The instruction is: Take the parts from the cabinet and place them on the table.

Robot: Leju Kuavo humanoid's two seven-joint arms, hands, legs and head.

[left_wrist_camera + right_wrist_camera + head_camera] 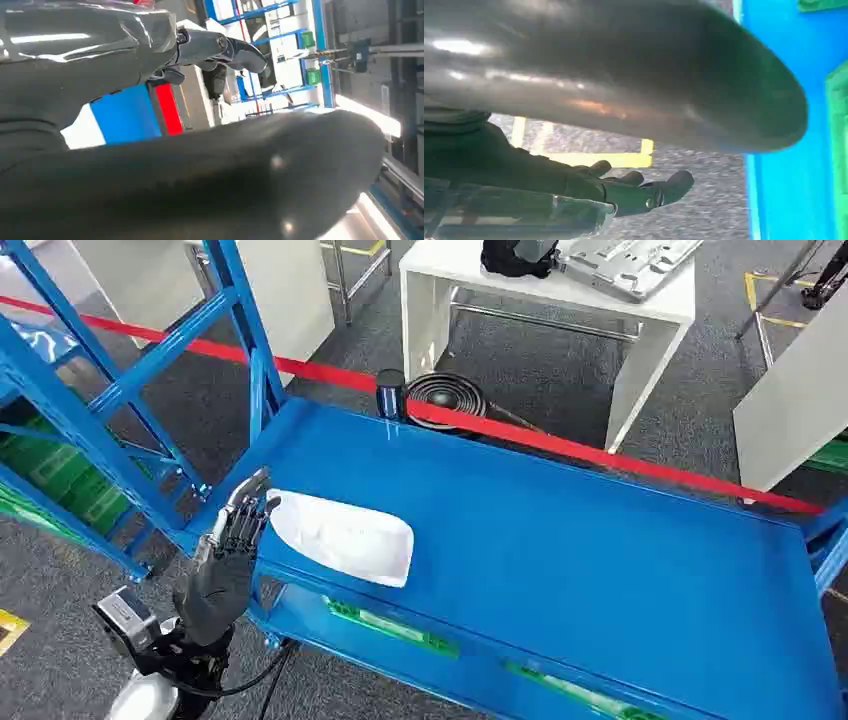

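Left robot hand (228, 545): raised at the near left corner of the blue metal shelf (600, 560), fingers straight and spread apart, empty; fingertips (250, 502) just beside the left end of the part, contact impossible to tell.
Left robot hand, wrist view (220, 50): dark fingers extended with nothing between them; thick grey thumb across the near field.
Right robot hand (639, 187): hanging over grey carpet with a yellow floor marking, fingers loosely extended and apart, holding nothing; blue shelf edge alongside.
White flat plastic part (342, 537): lying flat on the shelf's left near area, close to the front edge.
Part's long axis: running left-far to right-near, slightly slanted against the shelf's front edge; narrower rounded end pointing left toward the hand, squarer end pointing right.
Red tape barrier (560, 438): stretched across behind the shelf's far edge.
White table (560, 300): far beyond the tape, well apart from the shelf, carrying a dark object and a grey metal plate.
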